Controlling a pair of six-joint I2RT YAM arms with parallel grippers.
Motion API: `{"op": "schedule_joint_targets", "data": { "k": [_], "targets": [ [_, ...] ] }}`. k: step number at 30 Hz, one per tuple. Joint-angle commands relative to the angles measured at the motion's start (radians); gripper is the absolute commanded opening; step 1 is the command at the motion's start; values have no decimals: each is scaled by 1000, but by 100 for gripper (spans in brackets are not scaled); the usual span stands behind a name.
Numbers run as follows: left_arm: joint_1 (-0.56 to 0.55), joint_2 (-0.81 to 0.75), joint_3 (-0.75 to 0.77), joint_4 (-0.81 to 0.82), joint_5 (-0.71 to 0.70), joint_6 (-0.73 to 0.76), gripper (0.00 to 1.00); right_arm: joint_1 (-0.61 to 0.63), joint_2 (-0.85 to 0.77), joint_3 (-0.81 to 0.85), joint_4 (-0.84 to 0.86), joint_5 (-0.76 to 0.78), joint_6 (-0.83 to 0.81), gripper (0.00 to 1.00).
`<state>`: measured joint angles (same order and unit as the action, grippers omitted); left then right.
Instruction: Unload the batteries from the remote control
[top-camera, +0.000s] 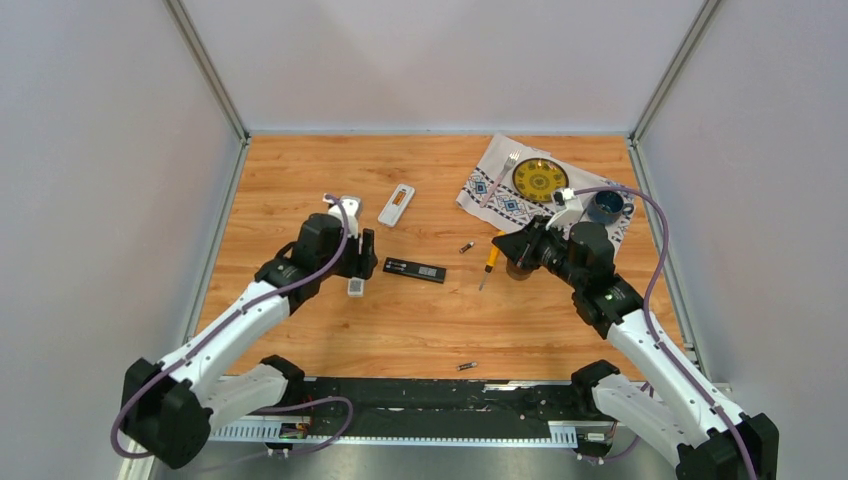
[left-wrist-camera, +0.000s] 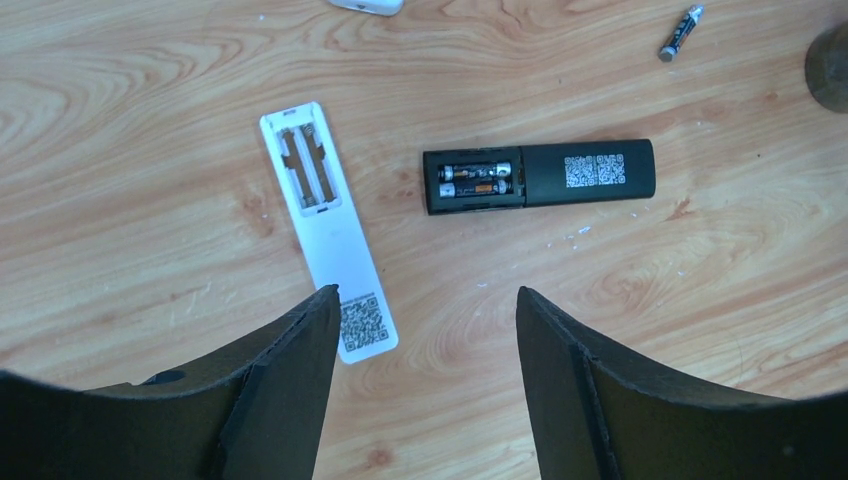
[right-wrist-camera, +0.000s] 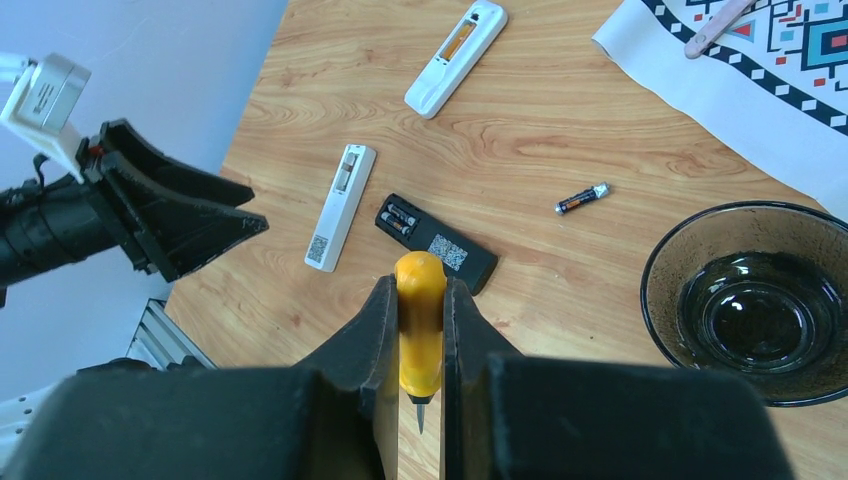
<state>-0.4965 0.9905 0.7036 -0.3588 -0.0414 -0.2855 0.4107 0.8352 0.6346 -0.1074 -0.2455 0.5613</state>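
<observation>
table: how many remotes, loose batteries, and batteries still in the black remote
remotes: 3 (black remote, near white remote, far white remote)
loose batteries: 2
batteries in the black remote: 2
total: 7

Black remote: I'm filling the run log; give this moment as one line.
black remote: compartment open, two batteries inside | left jaws: open, empty | right jaws: shut on screwdriver

table (top-camera: 300, 330): wood-grain | cloth (top-camera: 490, 192): patterned, far right | plate (top-camera: 540, 180): yellow, on cloth | fork (top-camera: 505, 170): beside plate | cup (top-camera: 606, 207): blue, on cloth's right edge | bowl (right-wrist-camera: 755, 300): dark glass, near cloth | screwdriver (right-wrist-camera: 420, 320): yellow handle
</observation>
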Motion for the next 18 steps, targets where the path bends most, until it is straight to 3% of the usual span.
{"op": "schedule_joint_targets", "data": {
  "k": [1,10,18],
  "targets": [
    [1,161,146,55,60,46,72,-7,-12,5,34,-8,-24,0],
    [-13,557,398,-12,107,3,70,-13,2,11,29,-17,-29,0],
    [-86,864,669,-218,-9,-57,62,-16,-10,4,25,-12,-32,0]
  ]
}}
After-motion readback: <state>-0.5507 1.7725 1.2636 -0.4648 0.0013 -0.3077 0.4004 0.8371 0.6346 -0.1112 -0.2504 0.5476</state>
